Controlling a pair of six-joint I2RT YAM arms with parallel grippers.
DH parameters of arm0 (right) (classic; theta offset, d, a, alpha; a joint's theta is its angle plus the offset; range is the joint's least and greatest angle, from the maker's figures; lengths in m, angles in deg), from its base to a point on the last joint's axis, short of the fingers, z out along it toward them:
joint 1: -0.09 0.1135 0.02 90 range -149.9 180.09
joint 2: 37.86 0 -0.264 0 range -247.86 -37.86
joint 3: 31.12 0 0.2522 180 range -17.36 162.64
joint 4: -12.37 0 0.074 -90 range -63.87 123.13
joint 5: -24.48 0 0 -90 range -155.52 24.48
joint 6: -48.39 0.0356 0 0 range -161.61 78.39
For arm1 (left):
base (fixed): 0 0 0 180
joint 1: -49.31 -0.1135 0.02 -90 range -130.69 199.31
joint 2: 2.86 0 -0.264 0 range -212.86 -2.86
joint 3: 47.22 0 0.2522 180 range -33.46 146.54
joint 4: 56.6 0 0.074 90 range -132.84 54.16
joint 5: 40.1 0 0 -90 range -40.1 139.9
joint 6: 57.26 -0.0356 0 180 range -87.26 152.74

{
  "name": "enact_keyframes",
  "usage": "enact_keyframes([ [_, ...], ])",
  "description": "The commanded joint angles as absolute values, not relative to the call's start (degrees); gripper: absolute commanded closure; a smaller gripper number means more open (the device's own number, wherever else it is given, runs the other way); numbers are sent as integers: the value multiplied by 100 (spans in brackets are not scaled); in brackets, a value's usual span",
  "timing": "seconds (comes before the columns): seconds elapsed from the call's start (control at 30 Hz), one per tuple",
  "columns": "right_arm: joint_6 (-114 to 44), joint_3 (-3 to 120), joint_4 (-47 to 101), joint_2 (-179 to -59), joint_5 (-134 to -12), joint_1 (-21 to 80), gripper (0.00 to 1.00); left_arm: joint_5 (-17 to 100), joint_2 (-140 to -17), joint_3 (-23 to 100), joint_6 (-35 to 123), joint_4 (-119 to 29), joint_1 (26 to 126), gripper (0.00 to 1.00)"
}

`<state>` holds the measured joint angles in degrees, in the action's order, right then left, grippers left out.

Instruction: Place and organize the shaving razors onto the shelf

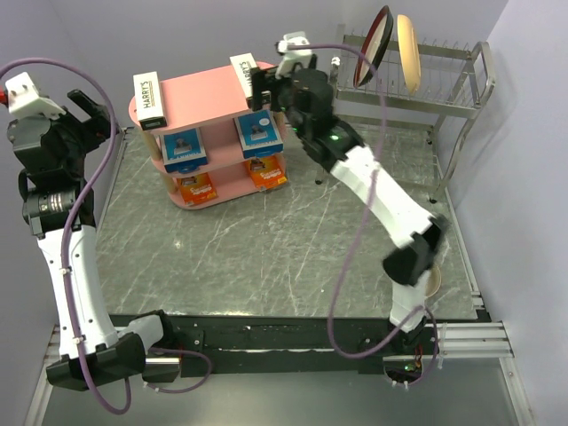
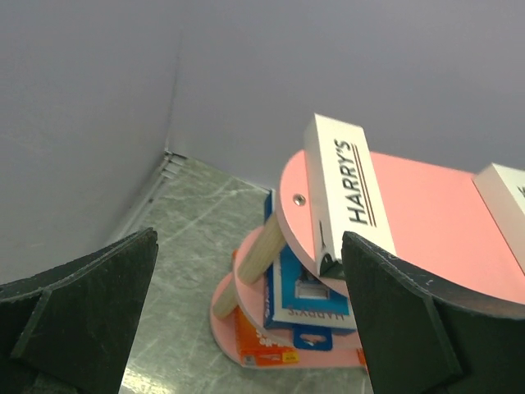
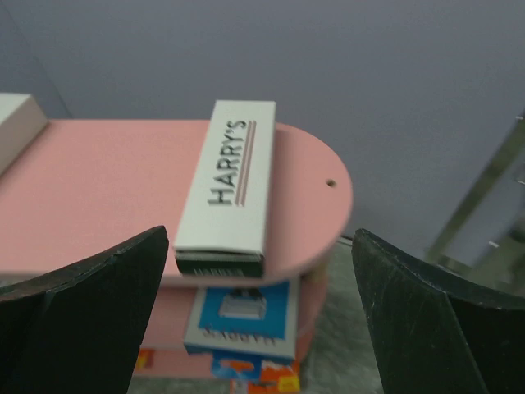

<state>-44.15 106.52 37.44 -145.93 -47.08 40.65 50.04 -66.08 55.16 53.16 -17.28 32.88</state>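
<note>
All six shaving razors [image 1: 259,133] sit on the shelf [image 1: 200,93]: HARRY'S boxes [image 1: 151,98] on top, blue cards [image 1: 184,149] mid-tier, orange cards [image 1: 197,188] lowest. The right tool [image 1: 260,93] hovers released just beside the right box. The left tool [image 1: 96,111] hangs released, well apart. Placing looks done; next, probably squaring that box.

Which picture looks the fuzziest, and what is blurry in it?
The right wrist view is softest: its black fingers and the steel rack at the edge are blurred, though the right-hand HARRY'S box lettering reads fine. The left wrist view is sharper, with crisp lettering on the left-hand HARRY'S box. The top external view is sharp except for the blurred right arm.
</note>
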Motion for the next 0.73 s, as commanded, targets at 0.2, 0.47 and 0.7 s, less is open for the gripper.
enact_keyframes([
  [0.2,-4454,7794,5837,-11971,-6481,3938,0,3173,-5869,4260,5673,-2015,3305,1],
  [0.47,-3388,5763,6550,-10274,-5858,3929,0,1660,-5024,2650,4760,-2272,3586,0],
  [0.7,-3423,4752,6647,-9333,-5594,3737,0,1940,-4857,1499,4400,-2042,4052,1],
])
